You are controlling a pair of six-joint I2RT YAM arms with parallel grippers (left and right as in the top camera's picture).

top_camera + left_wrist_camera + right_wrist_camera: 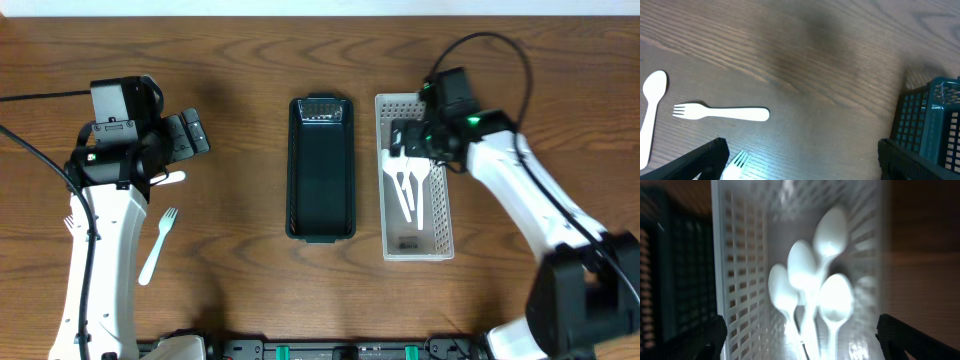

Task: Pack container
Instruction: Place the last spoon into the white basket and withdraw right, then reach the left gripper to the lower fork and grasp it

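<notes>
A dark green container lies lengthwise at the table's middle, and its corner shows in the left wrist view. Right of it stands a white slotted basket holding several white spoons. My right gripper hangs open over the basket's far half. In the right wrist view the spoons lie between its spread fingers, with nothing gripped. My left gripper is open above bare wood at the left. A white fork and a white spoon lie near it.
In the left wrist view a fork and a spoon lie on the wood. A second fork's tines sit beside the left finger. The dark container's wall borders the basket.
</notes>
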